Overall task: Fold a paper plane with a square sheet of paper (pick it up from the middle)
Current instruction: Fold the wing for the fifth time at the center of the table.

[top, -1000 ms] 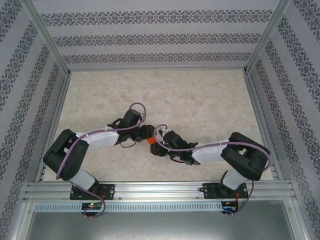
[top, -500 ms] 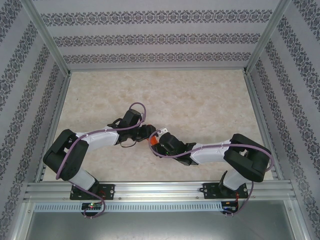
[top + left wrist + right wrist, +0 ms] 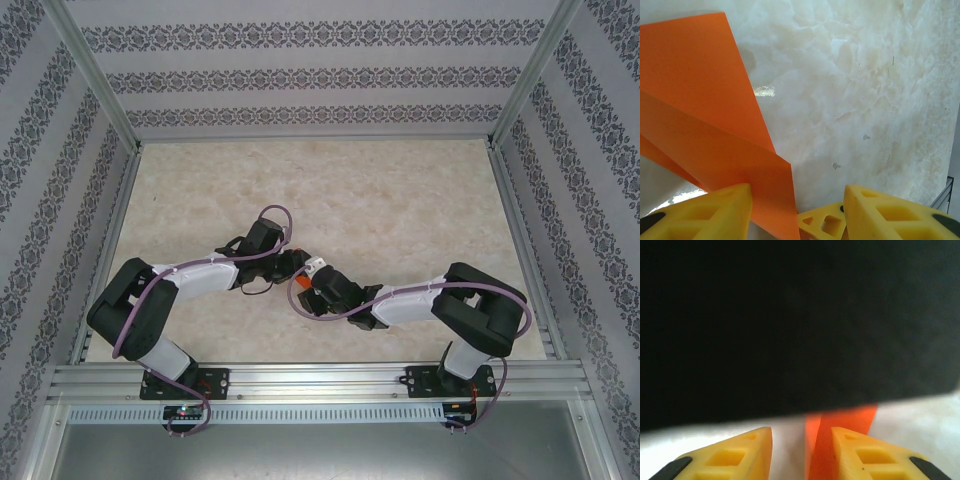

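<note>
Left claw [image 3: 795, 215] stands half wide. You see folded orange sheet [image 3: 705, 125] rising between its jaws, lying against view-left finger [image 3: 700, 210], not pinched. Right claw [image 3: 801, 455] narrower: sheet edge between jaws, touching view-right finger [image 3: 880, 455], gap on other side. Sheet sits mid-counter [image 3: 400, 190], near side, where both claws meet.

The table [image 3: 400, 190] is pale cream and stone-look, marbled and faintly veined, with a small bright glare spot [image 3: 763, 91] on it. Wallpaper [image 3: 300, 75] in grey ornamental bands rises on three sides — aluminium rails [image 3: 320, 378] frame the edges.
</note>
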Controlling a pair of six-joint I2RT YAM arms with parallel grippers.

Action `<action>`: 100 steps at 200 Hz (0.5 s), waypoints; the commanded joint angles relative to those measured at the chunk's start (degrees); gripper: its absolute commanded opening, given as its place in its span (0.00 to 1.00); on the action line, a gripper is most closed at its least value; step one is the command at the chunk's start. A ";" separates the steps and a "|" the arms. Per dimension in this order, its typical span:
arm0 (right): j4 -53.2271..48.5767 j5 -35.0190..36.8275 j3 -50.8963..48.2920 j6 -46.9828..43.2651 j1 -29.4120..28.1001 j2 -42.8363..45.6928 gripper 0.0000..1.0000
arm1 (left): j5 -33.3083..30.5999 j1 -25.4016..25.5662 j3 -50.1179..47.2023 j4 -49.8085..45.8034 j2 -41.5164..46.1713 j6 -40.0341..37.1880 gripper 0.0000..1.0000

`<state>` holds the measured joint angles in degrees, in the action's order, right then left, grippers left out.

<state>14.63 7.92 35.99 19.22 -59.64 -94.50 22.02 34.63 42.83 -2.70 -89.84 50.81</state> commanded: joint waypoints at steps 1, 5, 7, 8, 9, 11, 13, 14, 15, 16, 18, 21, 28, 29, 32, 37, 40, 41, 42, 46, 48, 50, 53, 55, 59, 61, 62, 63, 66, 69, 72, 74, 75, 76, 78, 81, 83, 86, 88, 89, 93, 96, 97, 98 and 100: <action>1.69 1.21 1.46 -2.13 -0.66 -1.04 0.33 | 0.56 0.57 1.91 1.21 -0.69 -0.62 0.52; 1.87 1.29 1.45 -2.01 -0.65 -1.13 0.33 | 0.60 0.53 1.84 1.21 -0.68 -0.62 0.52; 1.89 1.41 1.41 -2.00 -0.65 -1.15 0.33 | 0.64 0.57 1.87 1.21 -0.68 -0.58 0.52; 1.84 1.45 1.43 -2.00 -0.65 -1.23 0.33 | 0.60 0.55 1.89 1.21 -0.68 -0.60 0.52; 1.78 1.51 1.49 -2.04 -0.66 -1.22 0.33 | 0.63 0.58 1.85 1.21 -0.68 -0.57 0.52; 1.62 1.60 1.57 -2.07 -0.66 -1.28 0.33 | 0.58 0.58 1.83 1.23 -0.68 -0.54 0.52; 1.43 1.71 1.68 -2.13 -0.61 -1.36 0.34 | 0.61 0.58 1.87 1.21 -0.64 -0.54 0.52; 1.43 1.71 1.68 -2.13 -0.61 -1.36 0.34 | 0.59 0.55 1.89 1.21 -0.62 -0.53 0.52; 1.16 1.74 1.77 -2.16 -0.58 -1.38 0.34 | 0.62 0.54 1.85 1.16 -0.65 -0.53 0.52; 1.09 1.74 1.83 -2.17 -0.57 -1.43 0.34 | 0.64 0.58 1.88 1.18 -0.62 -0.53 0.52; 0.85 1.81 1.94 -2.17 -0.64 -1.51 0.35 | 0.72 0.54 1.90 1.18 -0.65 -0.51 0.52; 0.63 1.83 2.04 -2.24 -0.65 -1.56 0.35 | 0.78 0.53 1.96 1.12 -0.56 -0.54 0.52; 0.70 1.76 2.00 -2.22 -0.63 -1.71 0.36 | 0.83 0.53 2.00 1.00 -0.40 -0.70 0.52; 0.70 1.76 2.00 -2.22 -0.63 -1.71 0.36 | 0.83 0.53 2.00 0.97 -0.37 -0.75 0.52; 0.82 1.64 1.98 -2.32 -0.65 -1.74 0.37 | 0.74 0.54 2.00 0.87 -0.27 -0.79 0.52; 1.02 1.33 1.93 -2.55 -0.61 -1.77 0.37 | 0.58 0.52 2.01 0.62 -0.17 -0.90 0.51; 1.17 1.11 1.97 -2.75 -0.65 -1.81 0.38 | 0.44 0.52 2.00 0.55 -0.06 -0.89 0.52; 1.18 0.99 1.98 -2.81 -0.61 -1.86 0.38 | 0.37 0.52 2.04 0.53 -0.02 -0.89 0.52; 1.18 0.93 1.98 -2.89 -0.63 -1.89 0.38 | 0.38 0.52 2.06 0.51 0.00 -0.88 0.52; 1.13 0.70 2.06 -3.11 -0.60 -1.99 0.38 | 0.31 0.55 2.02 0.34 0.05 -0.97 0.52; 1.00 0.74 2.13 -3.20 -0.60 -2.00 0.38 | 0.22 0.53 2.00 0.26 0.09 -0.97 0.52; 0.94 0.86 2.26 -3.22 -0.60 -2.07 0.38 | 0.26 0.53 2.00 0.27 0.10 -0.99 0.51; 0.60 1.12 2.39 -3.23 -0.65 -2.22 0.39 | 0.28 0.54 1.98 0.29 0.17 -0.98 0.52; 0.47 1.41 2.48 -3.23 -0.65 -2.30 0.39 | 0.30 0.53 2.06 0.25 0.19 -0.97 0.52; 0.24 1.66 2.59 -3.34 -0.62 -2.47 0.39 | 0.35 0.52 2.07 0.20 0.27 -1.05 0.52; 0.22 1.59 2.59 -3.50 -0.65 -2.58 0.39 | 0.38 0.57 1.99 0.16 0.23 -1.04 0.52; 0.22 1.54 2.64 -3.58 -0.65 -2.65 0.39 | 0.39 0.55 1.99 0.16 0.21 -1.05 0.52; 0.22 1.51 2.66 -3.71 -0.65 -2.68 0.39 | 0.39 0.53 1.95 0.20 0.20 -1.01 0.51; 0.23 1.32 2.80 -3.94 -0.66 -2.90 0.39 | 0.38 0.60 1.91 0.20 0.34 -1.05 0.52; 0.11 1.11 3.00 -4.07 -0.59 -3.15 0.39 | 0.30 0.53 1.96 0.17 0.37 -1.09 0.51; -0.22 1.05 3.22 -4.18 -0.65 -3.31 0.39 | 0.25 0.53 1.97 0.11 0.37 -1.12 0.52; -0.42 1.04 3.35 -4.19 -0.65 -3.45 0.39 | 0.25 0.52 1.86 0.12 0.37 -1.08 0.52; -0.45 1.04 3.45 -4.19 -0.66 -3.56 0.39 | 0.23 0.52 1.84 0.13 0.41 -1.07 0.52; -0.51 1.00 3.51 -4.19 -0.66 -3.58 0.39 | 0.22 0.52 1.87 0.14 0.44 -1.06 0.52; -0.80 1.03 3.66 -4.19 -0.66 -3.67 0.39 | 0.15 0.57 1.86 0.13 0.50 -1.02 0.52; -0.91 0.99 3.81 -4.27 -0.69 -3.82 0.39 | 0.21 0.53 1.85 0.15 0.47 -1.05 0.52; -0.98 0.90 3.89 -4.32 -0.69 -3.84 0.39 | 0.21 0.53 1.83 0.17 0.48 -1.06 0.52; -0.94 0.73 3.91 -4.36 -0.70 -3.97 0.39 | 0.18 0.57 1.89 0.21 0.47 -1.06 0.52; -0.88 0.57 3.91 -4.43 -0.69 -4.06 0.39 | 0.19 0.56 1.90 0.19 0.53 -1.10 0.52; -0.86 0.54 3.91 -4.45 -0.67 -4.04 0.39 | 0.20 0.54 1.91 0.17 0.54 -1.08 0.52; -0.74 0.46 3.91 -4.46 -0.76 -4.13 0.39 | 0.16 0.55 1.89 0.21 0.53 -1.04 0.52; -0.67 0.49 3.91 -4.46 -0.76 -4.12 0.39 | 0.20 0.57 1.84 0.17 0.53 -0.99 0.52; -0.66 0.46 3.91 -4.50 -0.79 -4.16 0.39 | 0.21 0.55 1.83 0.16 0.54 -0.98 0.51; -0.66 0.53 3.91 -4.48 -0.77 -4.18 0.39 | 0.17 0.58 1.87 0.16 0.50 -0.98 0.51; -0.62 0.52 3.91 -4.46 -0.82 -4.20 0.39 | 0.20 0.54 1.90 0.17 0.47 -0.97 0.51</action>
<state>14.31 9.39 37.93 17.65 -59.61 -97.08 20.62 34.50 42.83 -4.40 -89.84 50.76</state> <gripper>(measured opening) 0.389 0.516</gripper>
